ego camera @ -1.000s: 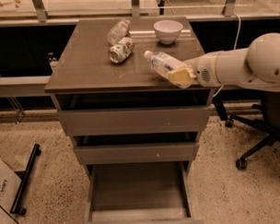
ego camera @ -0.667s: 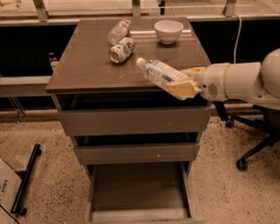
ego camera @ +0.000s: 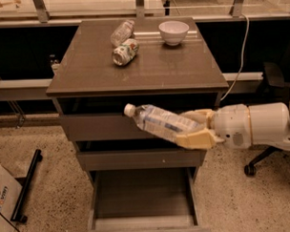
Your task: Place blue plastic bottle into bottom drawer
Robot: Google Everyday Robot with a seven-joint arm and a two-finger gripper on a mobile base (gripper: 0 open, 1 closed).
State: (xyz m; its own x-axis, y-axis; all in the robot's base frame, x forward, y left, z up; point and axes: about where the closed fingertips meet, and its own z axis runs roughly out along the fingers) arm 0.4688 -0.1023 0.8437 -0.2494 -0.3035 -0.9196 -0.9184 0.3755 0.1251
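My gripper (ego camera: 191, 128) is shut on the blue plastic bottle (ego camera: 157, 122), a clear bottle with a white cap and pale label. It holds the bottle tilted, cap to the upper left, in front of the cabinet's upper drawer fronts and below the tabletop. The white arm (ego camera: 260, 126) reaches in from the right. The bottom drawer (ego camera: 143, 201) is pulled open below the bottle and shows a bare grey-brown floor.
On the cabinet top (ego camera: 86, 72) lie a clear bottle (ego camera: 121, 32), a green-and-white can and a white bowl (ego camera: 173, 32). An office chair (ego camera: 272, 80) stands at the right. A cardboard box (ego camera: 5, 201) and black bar (ego camera: 26, 191) lie on the floor at left.
The gripper has carried the bottle down from above the tabletop's right front edge to in front of the upper drawers, above the open bottom drawer.
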